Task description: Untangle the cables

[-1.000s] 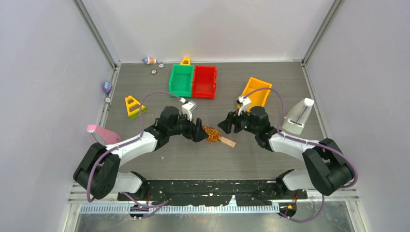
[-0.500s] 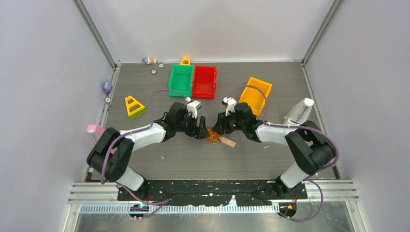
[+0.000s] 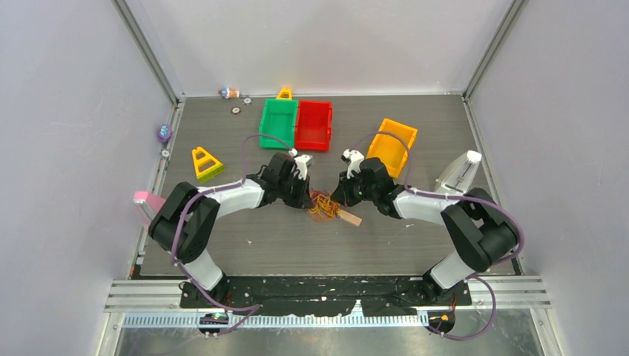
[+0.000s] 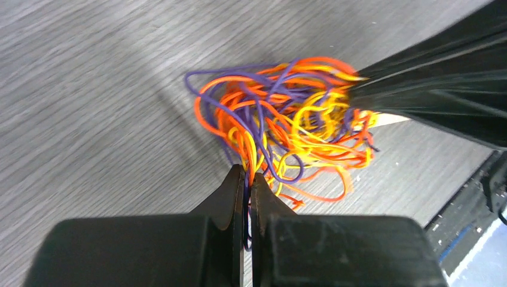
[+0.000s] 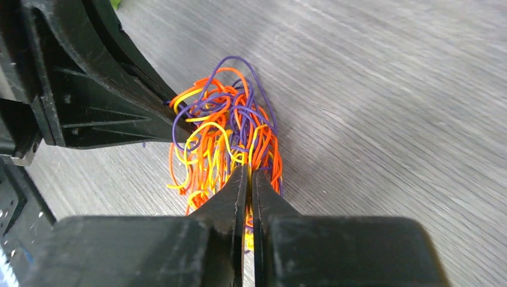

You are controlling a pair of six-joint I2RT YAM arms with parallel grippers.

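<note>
The cables (image 3: 323,205) lie in one tangled bunch of orange, yellow and purple strands at the middle of the table. My left gripper (image 3: 307,198) is at the bunch's left side, shut on several strands. In the left wrist view the cables (image 4: 281,128) spread out ahead of my left gripper (image 4: 247,174), with purple and orange wires pinched between the jaws. My right gripper (image 3: 338,199) holds the right side. In the right wrist view the cables (image 5: 221,131) run into my right gripper (image 5: 248,173), also shut on strands.
A small wooden stick (image 3: 350,217) lies just right of the bunch. Green bin (image 3: 279,122) and red bin (image 3: 314,125) stand at the back, an orange bin (image 3: 395,139) to the right. A yellow triangle piece (image 3: 204,162) sits left, a white wedge-shaped object (image 3: 460,178) right.
Both grippers moved in from the sides onto the bunch and closed on it. The cables still lie in a compact bunch between them.
</note>
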